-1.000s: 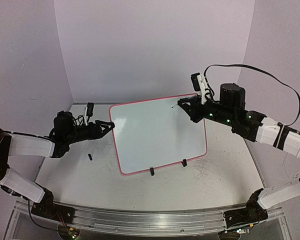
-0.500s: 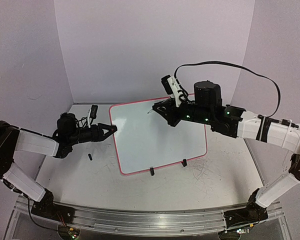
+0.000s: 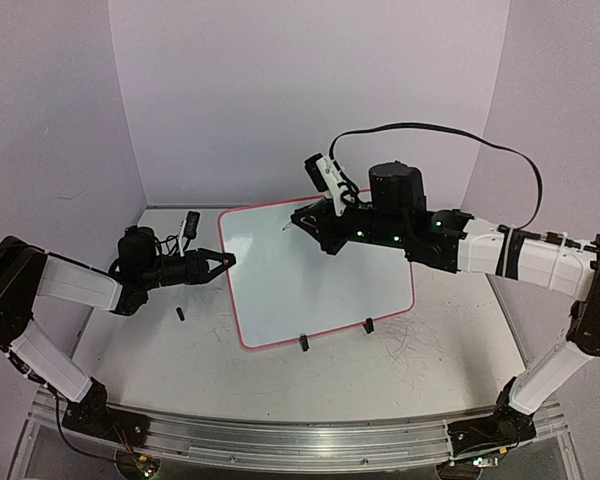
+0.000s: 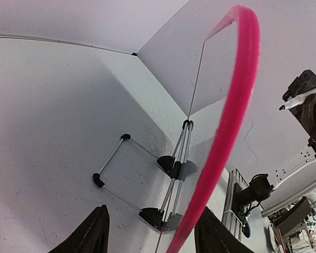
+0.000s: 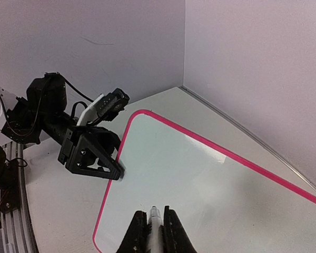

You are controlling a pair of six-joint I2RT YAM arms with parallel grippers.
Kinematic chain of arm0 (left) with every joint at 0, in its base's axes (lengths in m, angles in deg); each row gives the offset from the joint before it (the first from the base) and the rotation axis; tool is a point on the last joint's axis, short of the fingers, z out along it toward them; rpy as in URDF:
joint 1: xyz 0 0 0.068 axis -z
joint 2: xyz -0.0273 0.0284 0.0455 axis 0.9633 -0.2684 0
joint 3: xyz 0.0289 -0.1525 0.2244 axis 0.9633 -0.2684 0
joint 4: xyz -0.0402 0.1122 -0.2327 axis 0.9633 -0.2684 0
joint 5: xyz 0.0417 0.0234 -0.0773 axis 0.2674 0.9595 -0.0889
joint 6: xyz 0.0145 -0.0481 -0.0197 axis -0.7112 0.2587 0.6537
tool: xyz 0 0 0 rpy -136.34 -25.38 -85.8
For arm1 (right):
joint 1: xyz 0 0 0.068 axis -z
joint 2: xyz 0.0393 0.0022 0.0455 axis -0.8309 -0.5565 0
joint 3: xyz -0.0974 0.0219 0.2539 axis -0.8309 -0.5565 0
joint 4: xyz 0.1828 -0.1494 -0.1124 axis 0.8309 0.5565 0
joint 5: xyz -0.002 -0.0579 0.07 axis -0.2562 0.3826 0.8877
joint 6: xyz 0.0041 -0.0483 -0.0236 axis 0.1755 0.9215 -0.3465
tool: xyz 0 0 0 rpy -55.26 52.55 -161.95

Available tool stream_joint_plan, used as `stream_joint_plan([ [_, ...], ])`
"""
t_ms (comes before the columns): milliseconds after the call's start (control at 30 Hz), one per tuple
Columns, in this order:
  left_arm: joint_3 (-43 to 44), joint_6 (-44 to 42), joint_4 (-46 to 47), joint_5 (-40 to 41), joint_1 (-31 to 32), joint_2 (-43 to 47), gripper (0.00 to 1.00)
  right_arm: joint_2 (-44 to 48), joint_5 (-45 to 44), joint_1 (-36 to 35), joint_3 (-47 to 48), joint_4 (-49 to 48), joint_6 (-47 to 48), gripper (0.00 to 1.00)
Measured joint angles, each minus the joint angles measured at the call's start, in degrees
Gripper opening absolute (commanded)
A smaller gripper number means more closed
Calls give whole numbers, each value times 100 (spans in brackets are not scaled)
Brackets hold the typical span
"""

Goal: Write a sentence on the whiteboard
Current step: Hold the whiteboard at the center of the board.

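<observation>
The whiteboard [image 3: 320, 280] rim sits between the 2 released fingers of the left gripper [image 3: 222, 261]; the right gripper [image 3: 300, 221], over the whiteboard, clenches a marker [image 5: 155, 232].

Looks like a robotics lab test cell: plain lilac walls [image 3: 300, 90] boxing in a scuffed tabletop [image 3: 410, 370], a left arm [image 3: 70, 285] and a right arm [image 3: 510, 255] bolted to an aluminium rail [image 3: 280, 437] at its near edge, black cable [image 3: 420, 124] looping free.
</observation>
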Motion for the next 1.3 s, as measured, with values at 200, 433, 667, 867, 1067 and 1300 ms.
stream_joint_plan([
  [200,24,-29,14,-83,-1,-49,53,-191,1,-36,175,-1,19,0],
  [433,26,-112,102,-145,-9,-46,45,-590,-25,-179,457,-2,62,0],
  [667,26,-236,129,-191,-29,-46,32,-1069,-142,-427,766,-1,125,0],
  [867,28,-392,157,-305,-44,-46,20,-1320,-209,-623,930,2,230,0],
  [1067,28,-628,179,-462,-44,-53,11,-1549,-362,-722,1228,-7,330,0],
  [1300,28,-889,208,-687,-50,-92,4,-1776,-628,-786,1487,-9,547,0],
])
